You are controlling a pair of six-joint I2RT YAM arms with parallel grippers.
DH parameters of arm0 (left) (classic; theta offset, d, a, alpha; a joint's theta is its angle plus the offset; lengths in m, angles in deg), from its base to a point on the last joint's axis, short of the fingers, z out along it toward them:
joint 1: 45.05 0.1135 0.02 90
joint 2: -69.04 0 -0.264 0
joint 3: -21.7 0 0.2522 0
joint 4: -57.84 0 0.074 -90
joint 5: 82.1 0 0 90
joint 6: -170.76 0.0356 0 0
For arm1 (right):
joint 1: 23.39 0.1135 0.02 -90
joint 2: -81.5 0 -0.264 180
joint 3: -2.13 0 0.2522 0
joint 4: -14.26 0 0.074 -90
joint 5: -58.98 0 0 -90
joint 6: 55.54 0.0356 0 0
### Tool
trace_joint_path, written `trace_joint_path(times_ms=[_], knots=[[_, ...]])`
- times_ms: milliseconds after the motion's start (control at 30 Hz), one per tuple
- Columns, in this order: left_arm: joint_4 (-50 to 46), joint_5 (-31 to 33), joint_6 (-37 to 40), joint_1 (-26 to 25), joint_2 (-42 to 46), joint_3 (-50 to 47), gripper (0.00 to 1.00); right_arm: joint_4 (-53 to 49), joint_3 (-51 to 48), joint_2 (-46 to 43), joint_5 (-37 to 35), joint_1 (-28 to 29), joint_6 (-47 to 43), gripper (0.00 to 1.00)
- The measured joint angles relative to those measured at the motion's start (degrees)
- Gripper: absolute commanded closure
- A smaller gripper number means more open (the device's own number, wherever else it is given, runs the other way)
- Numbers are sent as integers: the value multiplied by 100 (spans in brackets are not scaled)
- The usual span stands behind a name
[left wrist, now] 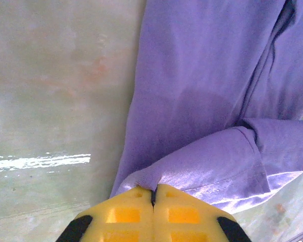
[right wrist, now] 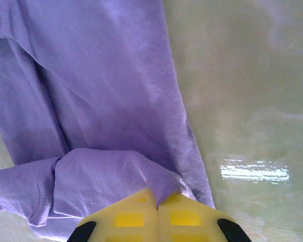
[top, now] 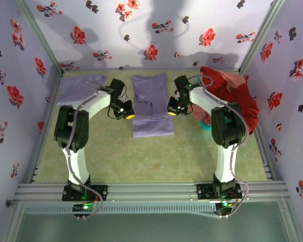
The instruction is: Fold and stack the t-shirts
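Observation:
A lavender t-shirt (top: 150, 103) lies on the table's middle, partly folded into a long strip. My left gripper (top: 128, 114) is shut on its left edge; in the left wrist view the yellow fingers (left wrist: 131, 212) pinch a fold of the lavender t-shirt (left wrist: 202, 101). On the opposite edge my right gripper (top: 172, 111) is also shut on the cloth, the lavender t-shirt (right wrist: 106, 91) bunched between its yellow fingers (right wrist: 184, 217). A second lavender t-shirt (top: 81, 89), folded, lies at the back left. Red and pink t-shirts (top: 232, 93) are heaped at the right.
A teal basket (top: 206, 126) peeks out under the red heap beside the right arm. Floral walls (top: 141, 30) enclose the back and both sides. Green table surface (top: 151, 156) stretches in front of the shirt toward the arm bases.

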Motion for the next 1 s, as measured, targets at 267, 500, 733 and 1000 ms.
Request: trace_joint_path(times_ms=[267,500,733,1000], knots=[[247,-356,50,240,-490,264,74,-155,516,503,70,-258,-149,55],[564,-511,-57,544,-313,227,62,-310,750,251,63,-280,-214,49],[846,-728,-260,494,448,-498,89,-133,-131,-680,61,42,-15,66],[1056,-903,-428,249,601,-1233,99,310,-981,-787,59,302,319,89]])
